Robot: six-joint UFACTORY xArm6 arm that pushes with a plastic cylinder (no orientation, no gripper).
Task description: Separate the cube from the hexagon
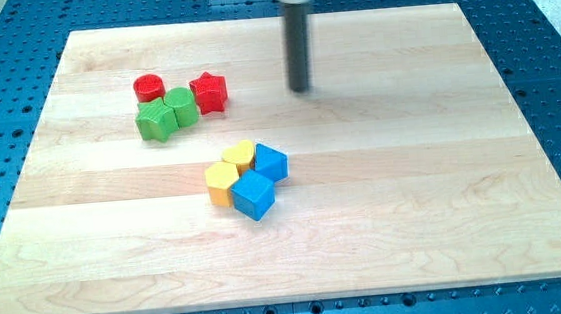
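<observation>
A: Tip?
B: My tip [300, 88] sits on the board [443, 184] toward the view's top, a bit right of centre. Touching no block.

A: Pincer state?
B: No pincer on this rig, only the dark rod, so nothing is apart, together or clamped on anything.

A: Task blocks?
B: Cluster of four near the board's middle, well below the tip and to its left. The blue cube [254, 195] is at the cluster's bottom right. Another blue block [271, 163] sits just above and right of it, touching; I cannot tell its exact shape. Yellow hexagon [221, 183] is on the left side, touching the cube. A second yellow block [239, 156] sits above it, rounded, shape unclear. All four packed tight.

A: Which is nearest the tip?
B: The upper blue block, but still well apart from it.

A: Rest?
B: Second cluster at the view's upper left: red cylinder [149, 87], red star [209, 91], green star [155, 120], green block [181, 107] between the two stars. Those are touching each other, left of the tip, apart from it.
</observation>
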